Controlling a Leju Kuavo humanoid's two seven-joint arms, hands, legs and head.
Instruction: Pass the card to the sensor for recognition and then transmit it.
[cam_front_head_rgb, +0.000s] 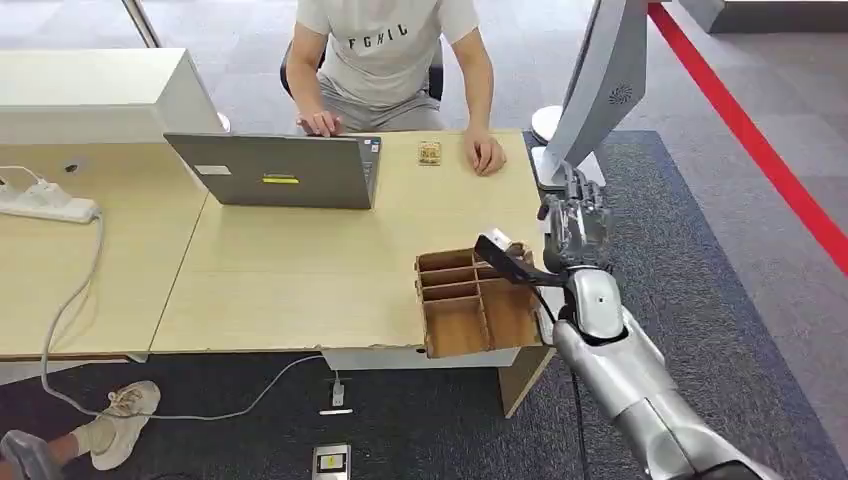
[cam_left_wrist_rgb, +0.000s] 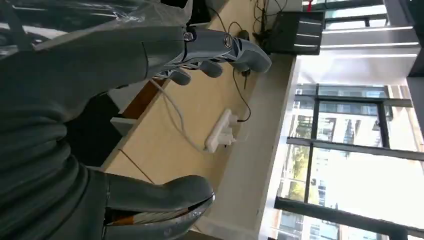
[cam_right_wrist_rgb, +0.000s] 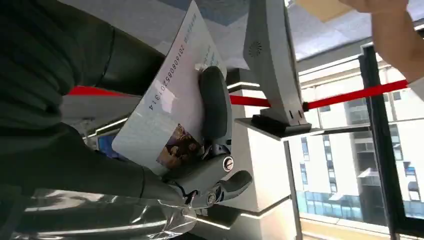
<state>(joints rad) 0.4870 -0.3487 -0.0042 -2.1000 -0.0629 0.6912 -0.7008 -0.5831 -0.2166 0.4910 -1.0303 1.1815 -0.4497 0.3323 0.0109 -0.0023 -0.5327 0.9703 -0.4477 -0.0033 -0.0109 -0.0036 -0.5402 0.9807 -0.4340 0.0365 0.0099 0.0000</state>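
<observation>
One thick grey thumb presses flat on the face of the card, with darker fingers behind it, so the right hand pinches the card. That card is a thin, glossy, pale rectangle with a line of printed digits along one edge and a small picture near one corner. In the head view the right hand is raised past the right edge of the table, just in front of the base of the sensor. This sensor is a smooth light-grey slab, leaning on a flat foot, with a small round swirl mark on its side. Silver, shiny casing covers the right arm's forearm.

Fingers of the left hand lie apart, thumb well away from the others, with nothing between them; beyond them are pale wood and a white power strip.

On the table's near right corner sits a brown cardboard tray, split by thin walls into several compartments; what lies in them I cannot tell. Farther back are an open grey laptop and a small tan object on the light wooden top. A person's hand rests just beside that object.
</observation>
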